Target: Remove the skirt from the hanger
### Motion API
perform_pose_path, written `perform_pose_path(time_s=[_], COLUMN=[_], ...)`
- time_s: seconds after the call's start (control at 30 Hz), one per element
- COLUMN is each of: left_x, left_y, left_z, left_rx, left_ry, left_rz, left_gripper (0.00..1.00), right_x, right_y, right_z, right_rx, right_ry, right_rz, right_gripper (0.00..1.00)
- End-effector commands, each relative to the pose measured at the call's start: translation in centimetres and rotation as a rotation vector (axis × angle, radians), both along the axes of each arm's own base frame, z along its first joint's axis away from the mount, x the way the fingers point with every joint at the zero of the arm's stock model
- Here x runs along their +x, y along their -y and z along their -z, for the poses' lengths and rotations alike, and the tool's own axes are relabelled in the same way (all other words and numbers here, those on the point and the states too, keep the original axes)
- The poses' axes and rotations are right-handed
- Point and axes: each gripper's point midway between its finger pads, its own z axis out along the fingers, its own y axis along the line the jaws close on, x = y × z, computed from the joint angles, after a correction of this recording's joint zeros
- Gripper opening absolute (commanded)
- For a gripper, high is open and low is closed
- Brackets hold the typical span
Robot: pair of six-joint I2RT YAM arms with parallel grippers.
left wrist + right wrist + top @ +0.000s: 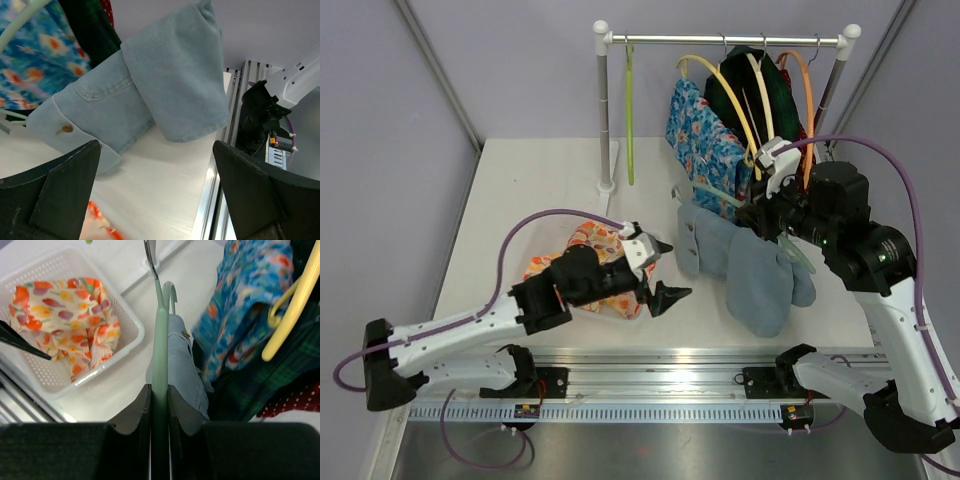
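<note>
Top view. Right gripper [765, 215] is clenched on the pale green hanger [798, 255], at 5 o'clock from the clothes rail [720, 40] and apart from it. Likely so the garment hangs free of the other clothes. Denim skirt [750, 275] droops off the hanger, its lower folds resting on the table [540, 180]. Left gripper [670, 270] is at 9 o'clock of the skirt, jaws spread, nothing held. Looks lined up to take the near hem.

Left wrist view. Fingers [55, 190] are wide apart. The skirt fills 12 o'clock, folded over itself, brass button [64, 130] at 9 o'clock. Bare table lies between jaws and cloth, so no contact.

Right wrist view. Both fingers [135, 412] pinch the hanger's thin edge, and the skirt hangs beyond it at 1 o'clock. White basket [125, 325] with floral cloth [65, 315] is at 10 o'clock, a probable drop spot.
</note>
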Motion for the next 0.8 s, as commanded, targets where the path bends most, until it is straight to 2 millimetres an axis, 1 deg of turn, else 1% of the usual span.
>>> perform_pose_path(time_s=[0.0,0.03,0.07,0.1,0.2,0.23,0.27,0.4,0.43,0.47,0.5,0.53,0.57,0.6,0.63,0.67,0.7,0.77], left_x=[1.0,1.0,0.2,0.4,0.1,-0.1,-0.3,-1.0,-0.8,-0.7,-0.5,0.4,0.7,1.1,1.4,1.4,1.3,1.3], left_y=[4.0,4.8,6.0,7.3,9.4,10.4,11.1,13.1,13.4,13.8,14.0,14.0,14.3,14.6,14.8,15.1,15.5,15.8], left_z=[-1.3,-0.8,-0.9,0.5,1.2,2.4,2.2,2.3,1.7,2.1,2.4,2.4,2.6,3.5,4.0,4.0,4.7,4.8], left_rx=[-0.091,-0.09,-0.115,-0.096,-0.145,-0.133,-0.165,-0.211,-0.229,-0.229,-0.223,-0.221,-0.206,-0.187,-0.18,-0.189,-0.182,-0.19], left_ry=[-0.006,-0.02,-0.042,-0.072,-0.138,-0.163,-0.19,-0.254,-0.261,-0.281,-0.293,-0.298,-0.302,-0.308,-0.313,-0.322,-0.332,-0.353], left_rz=[-0.088,-0.099,-0.088,-0.102,-0.107,-0.099,-0.086,-0.058,-0.062,-0.067,-0.084,-0.135,-0.149,-0.17,-0.179,-0.174,-0.168,-0.145], left_gripper=[0.99,0.99,0.99,0.99,0.99,0.99,0.99,0.99,0.99,0.99,0.99,0.99,0.99,0.98,0.97,0.95,0.82,0.64], right_x=[-1.4,-1.5,-1.6,-1.7,-1.7,-1.8,-1.7,-1.7,-1.7,-1.7,-1.7,-1.7,-1.8,-1.8,-1.8,-1.8,-1.8,-1.8], right_y=[-0.3,-0.3,-0.3,-0.4,-0.5,-0.7,-0.8,-1.1,-1.1,-1.1,-1.1,-1.1,-1.1,-1.1,-1.1,-1.1,-1.1,-0.9], right_z=[-2.8,-2.2,-2.1,-2.1,-1.8,-1.8,-1.8,-1.7,-1.5,-1.4,-1.4,-1.4,-1.4,-1.5,-1.4,-1.5,-1.5,-1.4], right_rx=[0.072,0.074,0.089,0.095,0.12,0.128,0.139,0.16,0.165,0.167,0.17,0.175,0.18,0.183,0.186,0.188,0.189,0.19], right_ry=[0.109,0.095,0.089,0.088,0.074,0.069,0.064,0.049,0.043,0.041,0.039,0.036,0.034,0.034,0.03,0.03,0.028,0.029], right_rz=[-0.075,-0.078,-0.081,-0.085,-0.091,-0.104,-0.105,-0.12,-0.121,-0.123,-0.123,-0.126,-0.127,-0.128,-0.13,-0.128,-0.131,-0.126], right_gripper=[0.0,0.0,0.0,0.0,0.0,0.0,0.0,0.0,0.0,0.0,0.0,0.0,0.0,0.0,0.0,0.0,0.0,0.0])
